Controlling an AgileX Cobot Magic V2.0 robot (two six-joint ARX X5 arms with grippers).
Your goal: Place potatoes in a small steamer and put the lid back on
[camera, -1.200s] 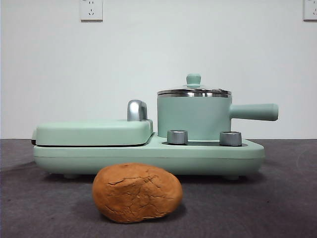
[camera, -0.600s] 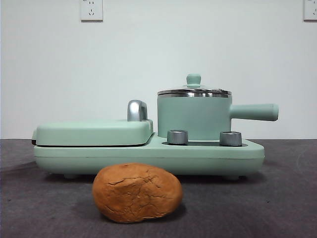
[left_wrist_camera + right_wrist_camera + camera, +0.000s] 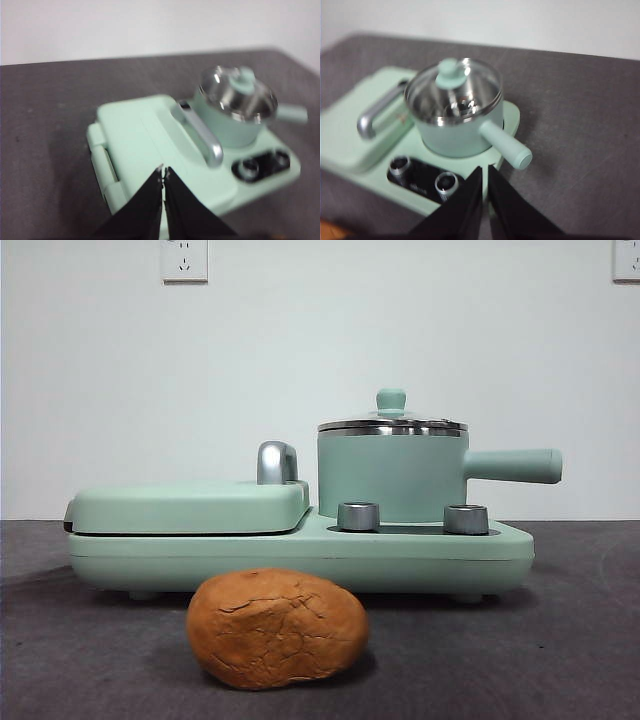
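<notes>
The potato (image 3: 277, 629), an orange-brown cracked oval lump, lies on the dark table in front of the appliance. The small steamer (image 3: 392, 477) is a mint-green pot with a side handle (image 3: 512, 465), standing on the right of the base; it also shows in the left wrist view (image 3: 235, 120) and the right wrist view (image 3: 455, 132). The glass lid (image 3: 391, 423) with its green knob (image 3: 450, 73) sits on the pot. My left gripper (image 3: 163, 171) is shut and empty, high above the griddle cover. My right gripper (image 3: 484, 170) is shut and empty, above the pot's handle side.
The mint-green appliance base (image 3: 300, 555) carries a flat griddle cover (image 3: 190, 508) with a chrome handle (image 3: 277, 462) on its left and two steel knobs (image 3: 358, 516) in front of the pot. A white wall with sockets stands behind.
</notes>
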